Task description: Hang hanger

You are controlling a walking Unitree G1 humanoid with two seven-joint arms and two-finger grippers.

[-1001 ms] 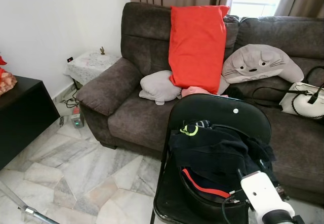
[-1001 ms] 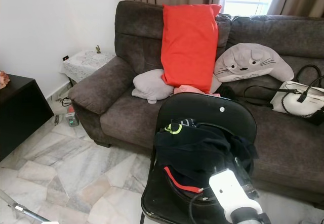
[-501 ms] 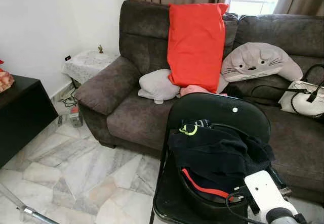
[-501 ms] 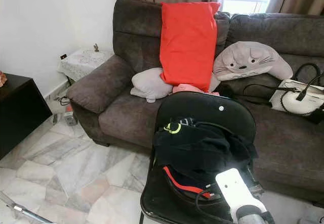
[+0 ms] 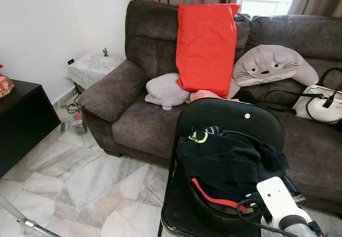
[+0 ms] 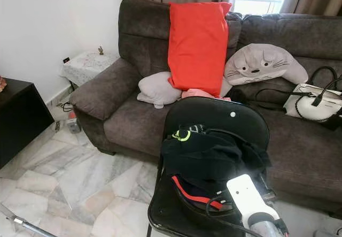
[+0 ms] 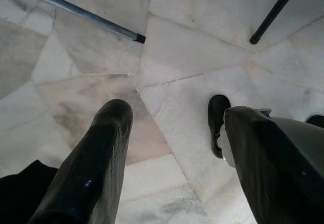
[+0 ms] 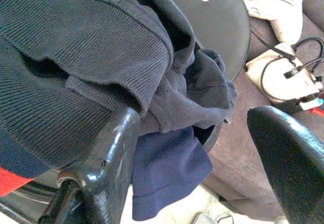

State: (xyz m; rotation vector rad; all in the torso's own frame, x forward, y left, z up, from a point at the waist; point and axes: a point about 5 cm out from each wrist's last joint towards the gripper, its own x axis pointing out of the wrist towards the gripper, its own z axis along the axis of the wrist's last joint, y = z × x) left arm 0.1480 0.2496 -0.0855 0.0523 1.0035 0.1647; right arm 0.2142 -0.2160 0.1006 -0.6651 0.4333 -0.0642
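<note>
Low, right end effector (image 8: 195, 148) (spread) beside clothes (image 8: 86, 57).

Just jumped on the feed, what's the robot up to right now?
The right gripper, fingers open, is at the heap of dark clothes piled on the black folding chair in front of the brown sofa. It holds nothing. The left gripper hangs open over the marble floor.

Left claw (image 7: 174, 148) hangs over the marble floor (image 7: 192, 52), fingers (image 7: 96, 168) spread apart. Metal pole (image 7: 76, 10) at 11 o'clock; dark chair leg (image 7: 276, 11) at 1 o'clock.
</note>
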